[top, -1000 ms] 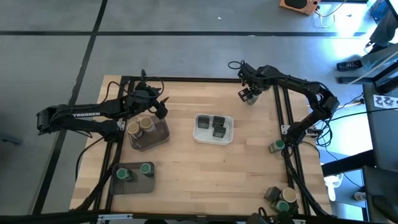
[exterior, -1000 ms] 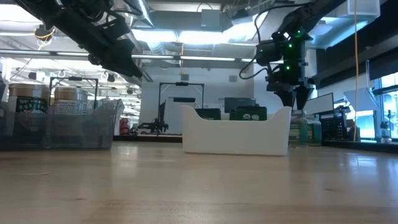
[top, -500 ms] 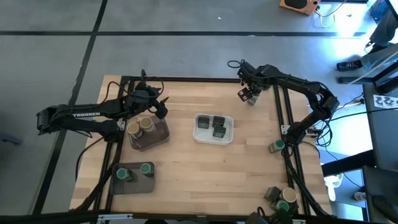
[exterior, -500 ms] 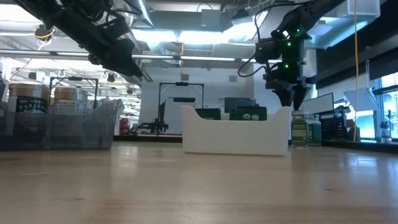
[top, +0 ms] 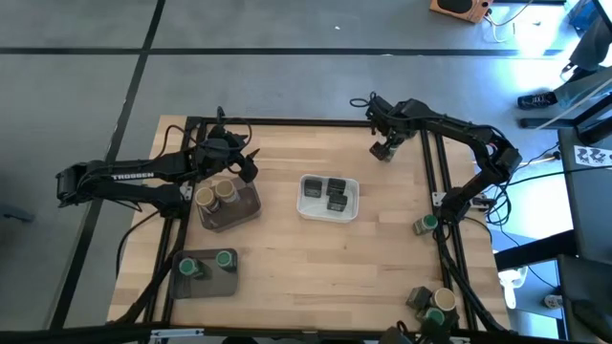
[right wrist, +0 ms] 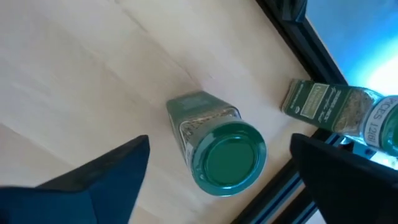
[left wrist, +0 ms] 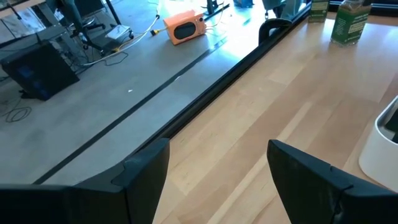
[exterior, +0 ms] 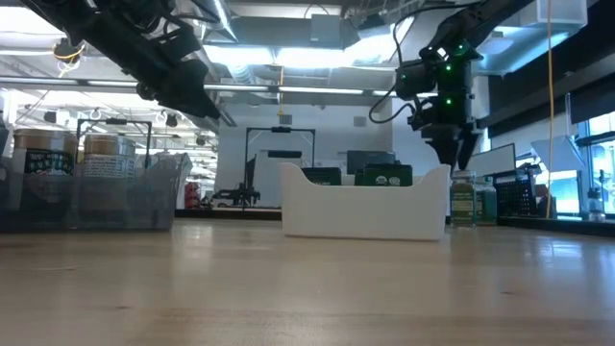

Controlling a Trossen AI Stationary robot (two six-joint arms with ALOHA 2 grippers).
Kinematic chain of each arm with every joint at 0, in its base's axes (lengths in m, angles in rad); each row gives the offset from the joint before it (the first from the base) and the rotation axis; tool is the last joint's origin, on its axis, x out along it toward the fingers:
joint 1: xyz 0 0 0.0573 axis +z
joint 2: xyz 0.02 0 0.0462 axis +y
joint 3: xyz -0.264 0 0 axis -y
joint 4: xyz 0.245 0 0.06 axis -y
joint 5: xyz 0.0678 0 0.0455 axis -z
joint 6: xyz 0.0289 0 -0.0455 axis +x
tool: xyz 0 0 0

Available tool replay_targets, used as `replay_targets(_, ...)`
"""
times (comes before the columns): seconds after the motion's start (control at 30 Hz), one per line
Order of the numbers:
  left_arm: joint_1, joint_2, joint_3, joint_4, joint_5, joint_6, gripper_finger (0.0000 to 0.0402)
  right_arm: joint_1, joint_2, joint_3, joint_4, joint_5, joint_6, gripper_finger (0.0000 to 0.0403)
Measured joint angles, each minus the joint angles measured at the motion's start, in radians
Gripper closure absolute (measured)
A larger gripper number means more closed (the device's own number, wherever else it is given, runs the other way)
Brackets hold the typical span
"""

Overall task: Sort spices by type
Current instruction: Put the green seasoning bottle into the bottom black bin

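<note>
The pale wooden plank worktop (top: 287, 258), edged by a black metal frame (top: 287, 121), stands on a smooth grey concrete floor (top: 287, 81) crossed by dark straight seams (top: 134, 91); a small orange box-shaped device with a round dark opening (top: 457, 8) lies on that floor beyond the far edge, with loose cables beside it; seen level across the worktop, the room behind has an open ceiling with long bright white strip lights (exterior: 288, 58) and pale ducts; a dark upright metal stand (exterior: 279, 163) rises in the middle distance; tall windows (exterior: 588, 163) along one side let in cold bluish daylight; dark office chairs and boxes (left wrist: 37, 68) sit farther off.
</note>
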Motion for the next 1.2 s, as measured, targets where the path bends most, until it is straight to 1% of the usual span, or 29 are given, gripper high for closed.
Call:
replay_targets(0.07,0.000,0.000,0.000,0.000,0.000,-0.005,0.0133,0.000,0.000,0.000,0.000,0.000,-0.018,0.0009)
replay_targets(0.2,0.000,0.000,0.000,0.000,0.000,-0.009,0.0133,0.001,0.000,-0.008,0.017,-0.010,-0.009,0.0028)
replay_targets(0.4,0.000,0.000,0.000,0.000,0.000,-0.018,0.0133,-0.027,0.009,-0.072,0.023,-0.017,-0.011,0.0048)
replay_targets(0.8,0.000,0.000,0.000,0.000,0.002,-0.021,0.0133,-0.026,0.009,-0.167,0.118,-0.040,-0.014,0.0054)
replay_targets(0.87,0.000,0.000,0.000,0.000,0.002,-0.021,0.0133,-0.026,0.009,-0.169,0.127,-0.037,-0.014,0.0066)
replay_targets(0.93,0.000,0.000,0.000,0.000,0.002,-0.021,0.0133,-0.026,0.009,-0.170,0.133,-0.037,-0.014,0.0087)
replay_targets(1.2,0.000,0.000,0.000,-0.001,0.002,-0.022,0.0133,-0.026,0.006,-0.168,0.151,-0.035,-0.041,0.0192)
